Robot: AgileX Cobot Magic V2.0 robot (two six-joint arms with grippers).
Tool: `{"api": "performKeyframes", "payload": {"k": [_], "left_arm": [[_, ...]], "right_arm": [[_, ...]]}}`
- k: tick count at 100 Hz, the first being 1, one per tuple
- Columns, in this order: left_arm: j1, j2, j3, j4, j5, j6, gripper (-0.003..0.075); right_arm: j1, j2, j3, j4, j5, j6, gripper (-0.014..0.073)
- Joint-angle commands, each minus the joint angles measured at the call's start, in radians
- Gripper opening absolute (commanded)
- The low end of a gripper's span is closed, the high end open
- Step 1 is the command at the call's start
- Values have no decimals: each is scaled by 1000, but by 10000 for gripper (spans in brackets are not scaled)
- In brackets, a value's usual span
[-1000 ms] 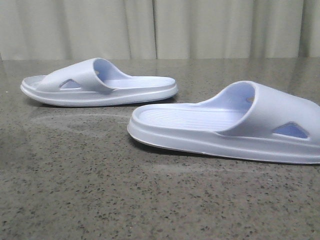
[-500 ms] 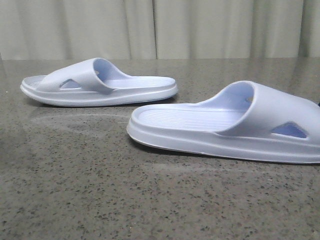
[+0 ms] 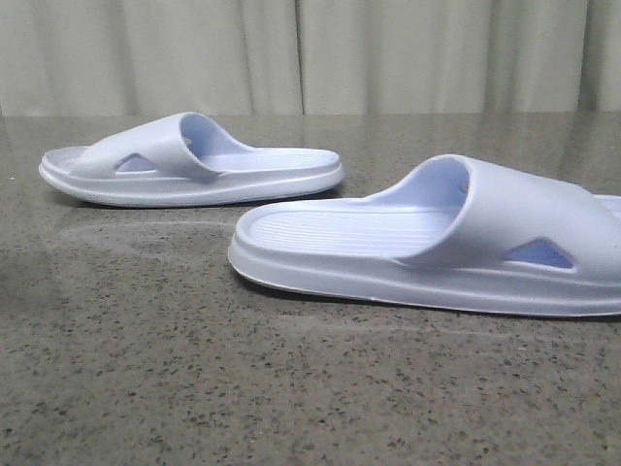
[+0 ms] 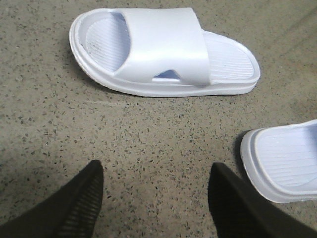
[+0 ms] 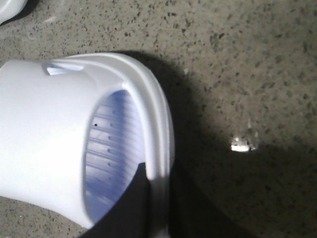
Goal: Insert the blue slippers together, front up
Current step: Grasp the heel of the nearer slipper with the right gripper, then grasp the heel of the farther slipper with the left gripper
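Note:
Two pale lavender-blue slippers lie sole-down on the speckled table. The far slipper (image 3: 194,160) lies at the left, also in the left wrist view (image 4: 163,52). The near slipper (image 3: 437,243) lies at the right, running off the right edge; its heel shows in the left wrist view (image 4: 287,158). My right gripper (image 5: 161,198) is shut on the near slipper's (image 5: 59,139) rim near the strap, one finger inside on the footbed, one outside. My left gripper (image 4: 156,198) is open and empty over bare table, to the left of the near slipper. Neither gripper shows in the front view.
The grey speckled tabletop (image 3: 291,388) runs back to a pale curtain (image 3: 310,53). A small shiny fleck (image 5: 242,145) lies on the table beside the near slipper. A corner of the far slipper (image 5: 10,7) shows in the right wrist view.
The near slipper has slid a little to the left, towards the far slipper. The far slipper has not moved.

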Motion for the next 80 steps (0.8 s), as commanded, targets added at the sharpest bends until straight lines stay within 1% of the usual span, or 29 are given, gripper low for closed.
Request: {"api": "performKeyframes", "payload": {"k": [1,14,18,33,43,59,80], "left_arm": [[7,38,-66,-59,-20,1,405],[53,129,-145,-81,41,4,405],[78,155,-171,-102,78,33,405],[182,268,-231,-276,206,162,405],[231,345,-265,-323,269,183,405],[233,462,-340,-341,340,208,405],[232,568,-407,-334,351,208,405]], "right_arm": [[-6,-11,-30,31,3,-17,-104],[-6,-11,-30,31,-2,-17,-104],[-6,-11,-30,31,-3,-18,-104],[-6,-11,-30,31,-10,-21,-104],[-6,-11,-30,35,-12,-23,-104],[-6,-11,-30,58,-16,-41,-104],[-6,-11,-30,59,-16,-43,-104]]}}
